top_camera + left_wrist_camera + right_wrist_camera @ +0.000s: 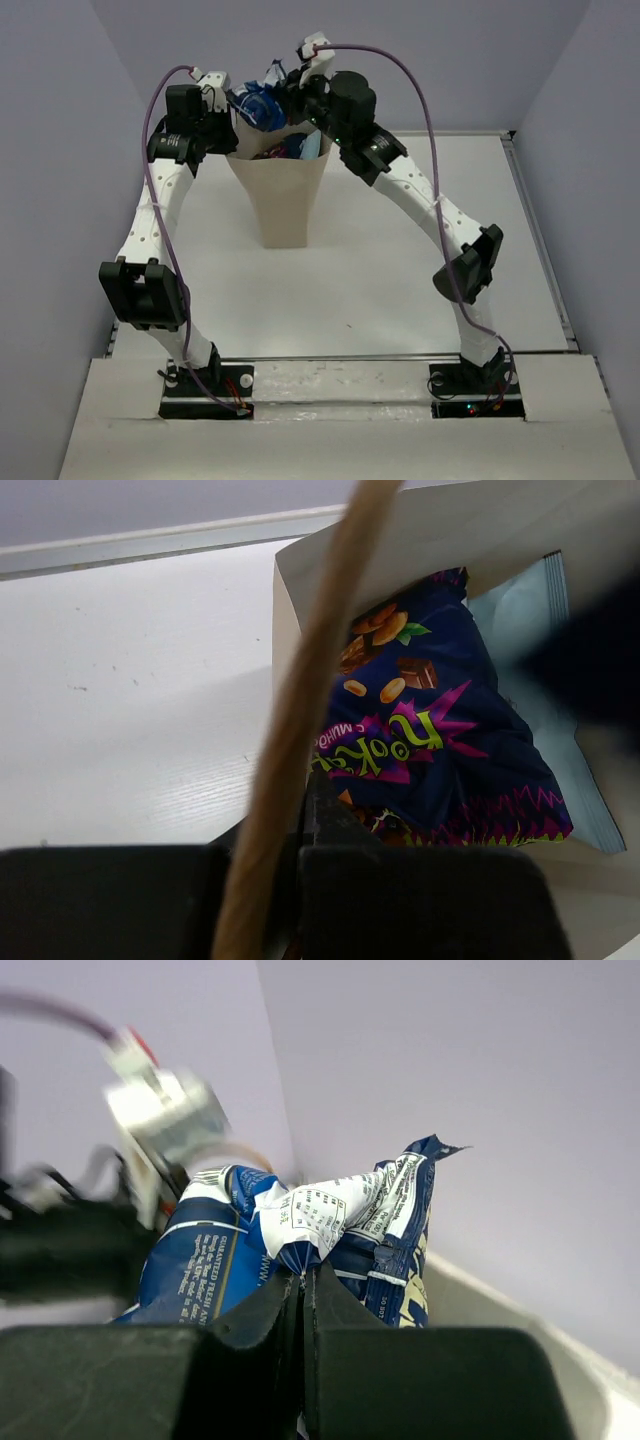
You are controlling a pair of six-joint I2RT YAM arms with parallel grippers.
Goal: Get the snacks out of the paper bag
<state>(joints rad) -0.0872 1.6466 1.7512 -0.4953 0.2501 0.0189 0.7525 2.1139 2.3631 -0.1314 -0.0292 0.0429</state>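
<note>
We judge blue packet light, slippery foil; right jaws pinch its crumpled edge, left jaws clamp paper bag rim at 9 o'clock.

Soft even light, blurred wrist-view foregrounds

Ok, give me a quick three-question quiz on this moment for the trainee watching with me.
1. True or false: the paper bag lies on its side.
2. The right pincer is shut on: A) a bottle, B) the shiny blue packet, C) nothing.
3. Which packet lies uppermost inside the bag?
Key: 1 false, it stands upright. 2 B. 3 the dark navy packet.
</note>
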